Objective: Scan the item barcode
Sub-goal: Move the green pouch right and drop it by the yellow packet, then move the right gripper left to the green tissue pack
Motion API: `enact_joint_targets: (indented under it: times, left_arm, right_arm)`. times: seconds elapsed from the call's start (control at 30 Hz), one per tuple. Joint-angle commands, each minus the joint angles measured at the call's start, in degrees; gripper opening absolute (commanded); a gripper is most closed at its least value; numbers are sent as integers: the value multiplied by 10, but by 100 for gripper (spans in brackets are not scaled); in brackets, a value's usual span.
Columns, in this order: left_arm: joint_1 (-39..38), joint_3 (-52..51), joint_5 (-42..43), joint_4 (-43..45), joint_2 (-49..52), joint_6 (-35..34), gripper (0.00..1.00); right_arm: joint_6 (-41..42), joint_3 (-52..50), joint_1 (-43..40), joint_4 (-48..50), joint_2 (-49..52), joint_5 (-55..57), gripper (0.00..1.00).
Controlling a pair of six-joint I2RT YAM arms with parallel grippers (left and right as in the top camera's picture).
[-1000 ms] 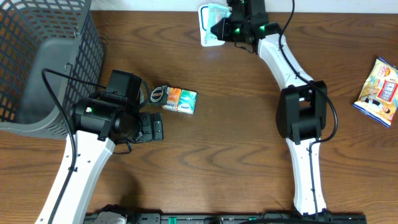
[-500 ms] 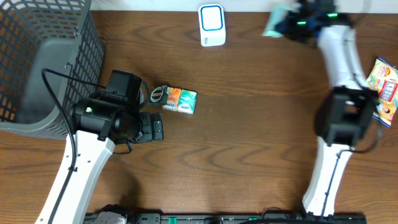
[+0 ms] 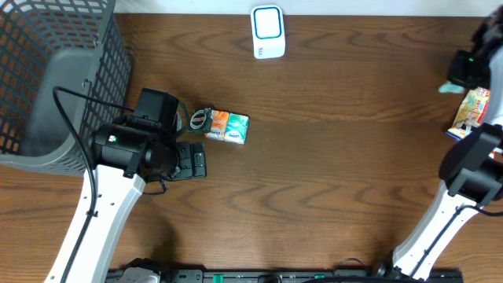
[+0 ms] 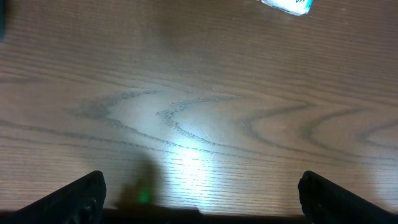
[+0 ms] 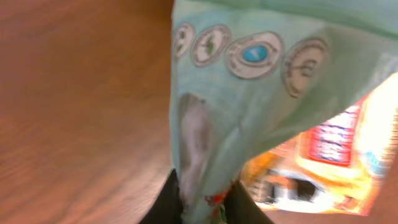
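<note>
The mint-green packet (image 5: pixel 249 112) is pinched at one edge between the fingers of the right pincer (image 5: pixel 199 202), which is clenched on it at the desk's (image 3: pixel 314 157) right edge, just over an orange snack bag (image 3: pixel 471 112). The white scanner (image 3: pixel 268 31) stands well apart at the middle of the far edge, with open wood between. The right arm reaches out to the right edge, while the left pincer (image 4: pixel 202 186) hangs released and wide near the tissue packs (image 3: pixel 228 126), beside the grey basket (image 3: pixel 55 79) in the far-left corner.
</note>
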Motion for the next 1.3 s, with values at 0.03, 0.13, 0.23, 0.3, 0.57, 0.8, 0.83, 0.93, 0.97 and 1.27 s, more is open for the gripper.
enact_joint_targets:
  times: [0.03,0.13,0.23,0.3,0.57,0.8,0.83,0.93,0.97,1.27]
  left_arm:
    - [2,-2,5,-1,2,-5,98]
    - [2,-2,5,-2,2,-5,98]
    - [2,-2,5,-1,2,-5,98]
    - [2,-2,5,-2,2,-5,98]
    - [2,-2,5,-1,2,-5,98]
    - [2,-2,5,-2,2,-5,98]
    - [2,-2,5,-2,2,-5,98]
    - [2,-2,5,-1,2,-5,98]
    - [2,-2,5,-2,2,-5,98]
    - [2,-2,5,-2,2,-5,98]
  right_arm:
    - [-21,-11,-28,4,1,42,44]
    - [-21,-13,-35,8,2,9,57]
    - [-21,-13,-33,9,2,-18,59]
    - [-21,-12,-31,8,2,-39,59]
    - [-22,-12,-1,10,1,-290,60]
    - [-36,-12,71,15,1,-564,63]
    - [-36,-12,86,5,1,-576,63]
    - [-36,-12,136,-30,2,-576,52]
    - [-36,-13,152,-38,2,-568,47]
    - [-34,-33,348,-74,2,-364,20]
